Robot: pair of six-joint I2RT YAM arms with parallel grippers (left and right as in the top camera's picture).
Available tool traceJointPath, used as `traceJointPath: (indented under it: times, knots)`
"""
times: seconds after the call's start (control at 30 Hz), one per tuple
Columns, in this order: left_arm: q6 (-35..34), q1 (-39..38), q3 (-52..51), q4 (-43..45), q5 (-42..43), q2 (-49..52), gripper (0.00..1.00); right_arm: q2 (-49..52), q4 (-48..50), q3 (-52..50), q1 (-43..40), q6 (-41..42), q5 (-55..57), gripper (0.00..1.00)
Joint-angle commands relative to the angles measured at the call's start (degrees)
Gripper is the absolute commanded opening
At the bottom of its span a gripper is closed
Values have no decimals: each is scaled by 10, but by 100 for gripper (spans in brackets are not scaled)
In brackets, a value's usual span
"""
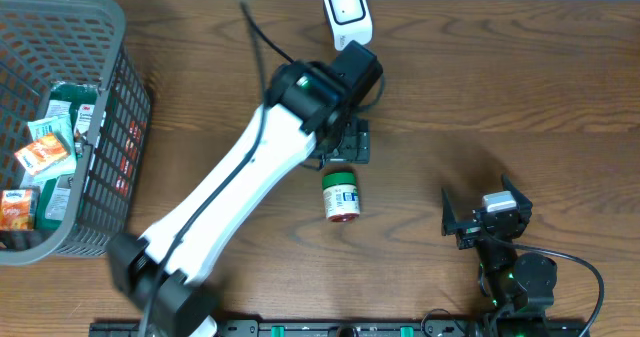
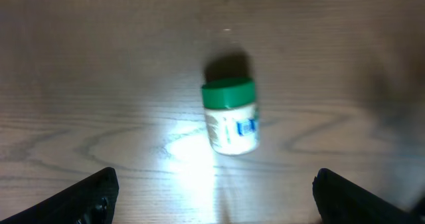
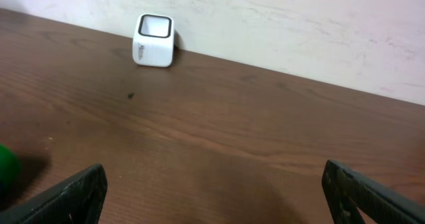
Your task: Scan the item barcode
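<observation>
Nearest me, my right pincer (image 1: 483,209) sits over the surface (image 1: 560,97), fingers wide apart and empty. Mid-surface, the green-lidded jar (image 1: 341,196) lies on its side, lid pointing away from me. Just beyond it hangs my left pincer (image 1: 349,142), fingers apart, gripping nothing. Farthest back stands the white scanner (image 1: 346,7); a grey basket (image 1: 120,37) occupies the left.

The label on the jar (image 2: 230,121) is blurred beyond reading, and the basket (image 1: 80,9) is cut off by the overhead view's left edge.
</observation>
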Motion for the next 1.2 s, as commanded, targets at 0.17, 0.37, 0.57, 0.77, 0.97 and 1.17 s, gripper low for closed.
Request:
traceJointPath:
  times: [0.17,0.37,0.57,0.77,0.97,1.17]
  knots:
    - [-98,-75,-193,112,-70,-55,98,-3,-2,0,0,9,3,99]
    - [-97,-42,-274,192,-54,-42,98,-3,-2,-1,0,9,3,99]
    - [-52,-21,-286,265,45,-14,98,-3,-2,0,0,9,3,99]
    - [-57,-22,-287,271,45,32,98,-3,-2,0,0,9,3,99]
    - [-57,-22,-287,271,45,75,98,-3,-2,-1,0,9,3,99]
    - [-56,-23,-287,271,54,102,98,-3,-2,0,0,9,3,99]
